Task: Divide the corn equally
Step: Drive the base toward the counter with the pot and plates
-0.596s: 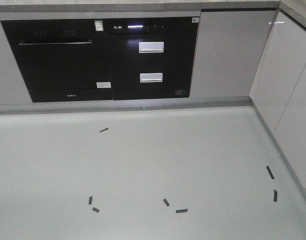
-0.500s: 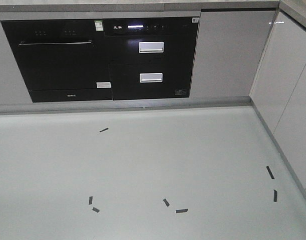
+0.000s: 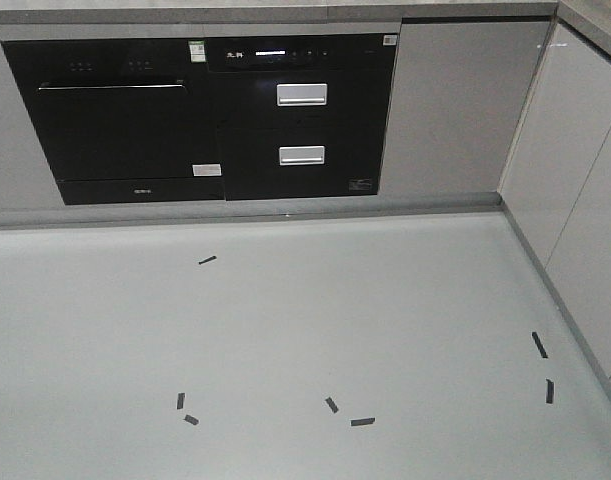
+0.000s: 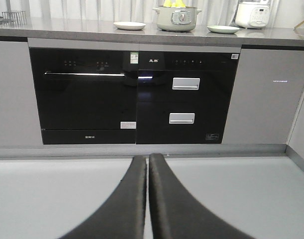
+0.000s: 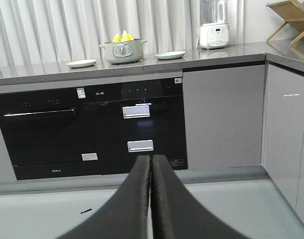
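The pale grey floor (image 3: pixel 405 310), dotted with short black tape marks (image 3: pixel 207 260), lies below both pincers. In the front view it looks just as it did half a second ago, so the base has apparently not moved and no sharing has begun. Ahead of and above the pincers, a long grey stone counter (image 5: pixel 37 69) tops the black glass built-in appliances (image 4: pixel 87 99). On it stands a pale green cooking pot (image 5: pixel 123 51), with a white round plate (image 5: pixel 81 63) to its left and a pale green round plate (image 5: pixel 170 55) to its right. The yellow corn cobs (image 5: pixel 123 36) poke out of the pot, well apart from both arms. The left pincer (image 4: pixel 147 160) and right pincer (image 5: pixel 151 160) are each pressed closed on nothing.
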Motion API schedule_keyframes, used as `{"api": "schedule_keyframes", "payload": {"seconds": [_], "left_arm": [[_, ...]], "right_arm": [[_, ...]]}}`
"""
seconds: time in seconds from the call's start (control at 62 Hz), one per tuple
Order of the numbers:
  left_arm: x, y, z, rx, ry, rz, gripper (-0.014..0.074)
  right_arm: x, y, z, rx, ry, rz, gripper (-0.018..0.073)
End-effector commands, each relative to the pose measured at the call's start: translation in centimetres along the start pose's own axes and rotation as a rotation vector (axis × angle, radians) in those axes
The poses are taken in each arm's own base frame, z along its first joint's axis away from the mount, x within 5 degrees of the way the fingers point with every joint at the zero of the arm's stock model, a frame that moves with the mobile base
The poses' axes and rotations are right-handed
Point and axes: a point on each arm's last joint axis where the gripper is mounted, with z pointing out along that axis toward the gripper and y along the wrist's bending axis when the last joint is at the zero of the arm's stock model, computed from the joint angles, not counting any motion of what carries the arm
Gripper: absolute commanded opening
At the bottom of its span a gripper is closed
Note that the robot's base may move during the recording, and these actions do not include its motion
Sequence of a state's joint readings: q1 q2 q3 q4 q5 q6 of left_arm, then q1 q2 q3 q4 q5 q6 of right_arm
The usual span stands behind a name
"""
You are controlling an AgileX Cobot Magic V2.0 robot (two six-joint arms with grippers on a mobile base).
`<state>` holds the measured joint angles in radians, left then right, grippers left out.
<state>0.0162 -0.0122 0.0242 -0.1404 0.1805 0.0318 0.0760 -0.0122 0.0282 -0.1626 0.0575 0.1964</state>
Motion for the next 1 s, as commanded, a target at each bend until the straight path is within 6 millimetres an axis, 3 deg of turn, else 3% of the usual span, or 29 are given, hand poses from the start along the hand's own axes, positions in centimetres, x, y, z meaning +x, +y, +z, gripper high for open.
{"api": "schedule_keyframes", "payload": {"seconds": [0.0, 0.983], "left_arm": [[-1.57, -0.11, -0.27, 0.005, -0.101, -0.007, -0.0006], [-1.57, -0.11, -0.27, 0.005, -0.101, -0.007, -0.0006]], "right_arm": [[-0.09, 0.07, -0.01, -0.007, -0.061, -0.016, -0.0005], [-0.09, 0.07, -0.01, -0.007, -0.061, -0.016, -0.0005]]}}
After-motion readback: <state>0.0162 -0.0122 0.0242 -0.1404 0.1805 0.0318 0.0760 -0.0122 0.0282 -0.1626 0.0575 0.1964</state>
